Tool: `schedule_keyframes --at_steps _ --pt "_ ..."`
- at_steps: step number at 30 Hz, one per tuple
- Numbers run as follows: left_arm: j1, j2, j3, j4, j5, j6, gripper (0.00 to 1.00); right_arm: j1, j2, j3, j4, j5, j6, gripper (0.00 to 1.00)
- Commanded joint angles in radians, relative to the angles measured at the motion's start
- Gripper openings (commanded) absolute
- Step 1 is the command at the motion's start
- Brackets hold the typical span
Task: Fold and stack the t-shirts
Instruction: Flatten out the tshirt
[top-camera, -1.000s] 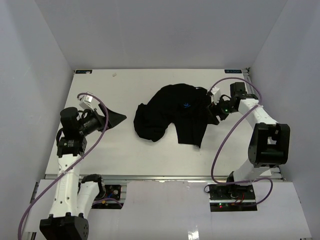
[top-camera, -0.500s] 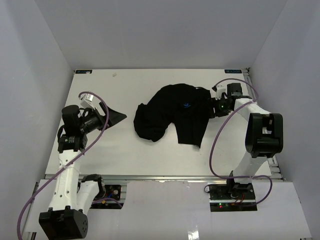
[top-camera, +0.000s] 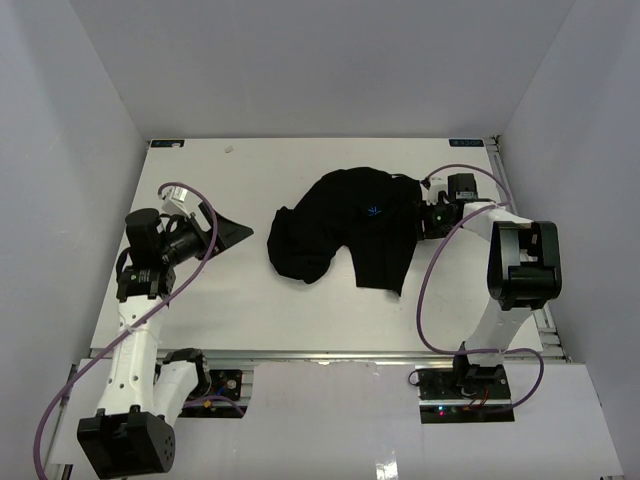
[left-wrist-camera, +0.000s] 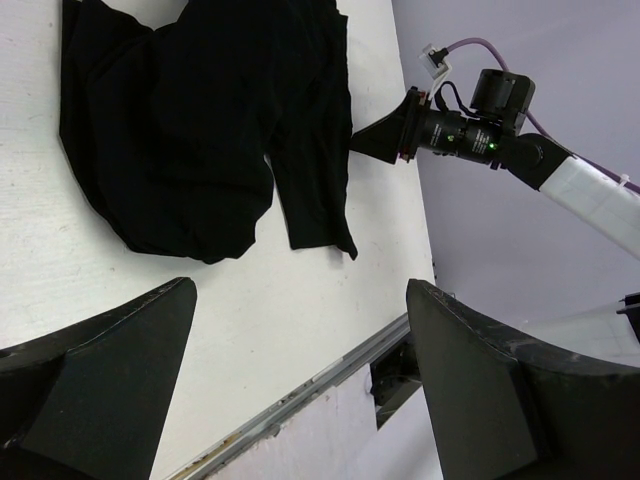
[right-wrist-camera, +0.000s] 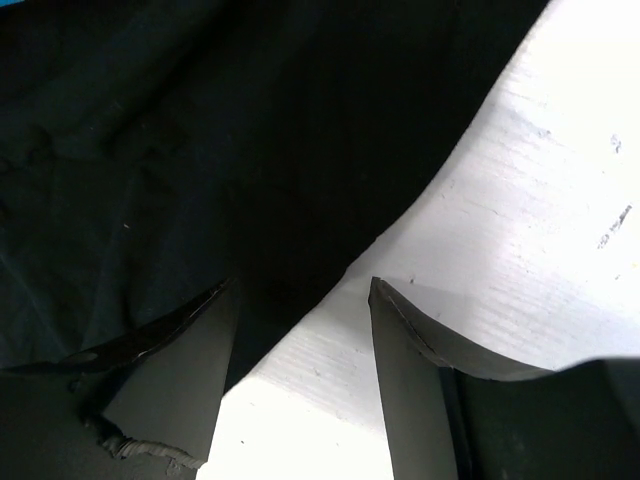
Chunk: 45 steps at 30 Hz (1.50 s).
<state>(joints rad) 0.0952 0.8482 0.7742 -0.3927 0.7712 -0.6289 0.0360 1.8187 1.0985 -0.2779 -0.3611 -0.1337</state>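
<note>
One black t-shirt (top-camera: 350, 225) lies crumpled at the table's middle, its tiny blue logo (top-camera: 374, 211) facing up. No neck tag shows. My right gripper (top-camera: 420, 215) is low at the shirt's right edge. In the right wrist view the gripper (right-wrist-camera: 300, 288) is open, one finger (right-wrist-camera: 180, 360) over the black fabric (right-wrist-camera: 200, 130), the other over bare table, the shirt's edge running between them. My left gripper (top-camera: 235, 233) is open and empty, left of the shirt and apart from it. In the left wrist view it (left-wrist-camera: 300, 285) looks at the shirt (left-wrist-camera: 200, 130).
The white table (top-camera: 250, 300) is walled by grey panels on the left, back and right. A metal rail (left-wrist-camera: 330, 375) runs along the near edge. The right arm's purple cable (top-camera: 430, 290) loops over the table's right side.
My right gripper has swung in and lowered to the shirt's right edge. My left arm has shifted only slightly. The shirt has not moved.
</note>
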Motion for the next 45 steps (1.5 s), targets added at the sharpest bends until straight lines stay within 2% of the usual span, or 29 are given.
schedule_keyframes --at_steps 1,11,18,29,36,45 --pt "0.003 0.0 0.039 -0.005 0.007 0.0 0.98 0.021 0.021 -0.031 0.046 0.01 0.016 0.62" --pt "0.003 -0.008 0.037 -0.006 0.008 -0.008 0.98 0.07 0.016 -0.109 0.083 0.03 0.034 0.61" --pt "0.001 -0.023 0.028 -0.006 0.008 -0.015 0.98 0.079 -0.005 -0.153 0.091 0.093 0.051 0.56" --pt "0.001 -0.043 0.016 -0.009 0.007 -0.017 0.98 0.082 -0.108 -0.23 0.092 0.105 0.085 0.56" --pt "0.003 -0.054 0.017 -0.015 0.013 -0.017 0.98 0.085 -0.079 -0.232 0.097 0.096 0.109 0.56" --pt "0.003 -0.051 0.025 -0.018 0.008 -0.02 0.98 0.085 -0.048 -0.249 0.137 0.117 0.123 0.36"
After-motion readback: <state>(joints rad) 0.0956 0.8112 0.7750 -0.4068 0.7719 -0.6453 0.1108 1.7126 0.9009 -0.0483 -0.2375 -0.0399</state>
